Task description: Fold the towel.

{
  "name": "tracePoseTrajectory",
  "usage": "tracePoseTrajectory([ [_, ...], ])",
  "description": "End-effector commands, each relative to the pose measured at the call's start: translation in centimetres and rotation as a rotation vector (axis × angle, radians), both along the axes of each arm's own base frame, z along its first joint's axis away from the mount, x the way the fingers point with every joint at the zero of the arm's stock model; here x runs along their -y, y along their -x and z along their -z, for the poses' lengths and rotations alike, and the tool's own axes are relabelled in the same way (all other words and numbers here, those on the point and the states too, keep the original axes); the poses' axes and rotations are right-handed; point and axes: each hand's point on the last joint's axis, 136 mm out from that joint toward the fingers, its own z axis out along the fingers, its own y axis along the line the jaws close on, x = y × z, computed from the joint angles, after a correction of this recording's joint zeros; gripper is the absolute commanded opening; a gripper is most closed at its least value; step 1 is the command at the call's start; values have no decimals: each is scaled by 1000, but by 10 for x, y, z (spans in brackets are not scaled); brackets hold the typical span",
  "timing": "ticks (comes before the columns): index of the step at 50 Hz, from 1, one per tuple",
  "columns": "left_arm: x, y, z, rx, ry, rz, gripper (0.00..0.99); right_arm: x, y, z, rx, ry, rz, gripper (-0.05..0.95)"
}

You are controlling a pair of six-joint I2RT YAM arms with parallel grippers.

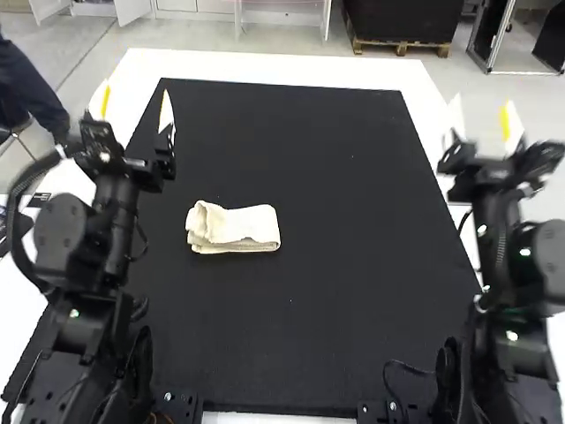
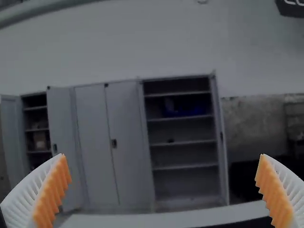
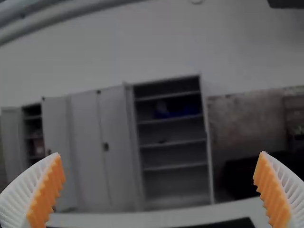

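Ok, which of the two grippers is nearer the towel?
The left gripper: the towel lies on its side of the black mat, far from the right gripper.

Black arms, orange-padded white fingers.

The towel lies on the mat, in its left half, and the mat is on the table. The left arm stands left of the towel; the right arm stands to the right, well apart from it.

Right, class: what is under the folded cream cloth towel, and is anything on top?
The towel lies on a flat black mat, visible all around it; the patch directly underneath is covered. Nothing rests on top.
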Motion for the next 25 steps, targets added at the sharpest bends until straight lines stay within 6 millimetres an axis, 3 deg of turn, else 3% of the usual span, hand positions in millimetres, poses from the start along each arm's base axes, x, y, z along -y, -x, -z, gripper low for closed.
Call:
tracePoseTrajectory([
  [1, -21, -9, 30, -61, 31, -127, 908, 21, -9, 22, -40, 44, 147, 918],
  [5, -22, -22, 64, -201, 21, -134, 910, 44, -14, 44, -100, -10, 267, 918],
  [7, -22, -26, 77, -258, 22, -132, 921, 57, -18, 64, -191, -37, 333, 920],
  [14, -22, -33, 124, -452, 7, -135, 967, 60, -28, 121, -430, -23, 345, 918],
  [17, -21, -33, 126, -460, 13, -131, 967, 60, -28, 149, -546, -10, 348, 918],
  [25, -19, -33, 128, -467, 9, -120, 967, 60, -28, 150, -546, -18, 343, 918],
])
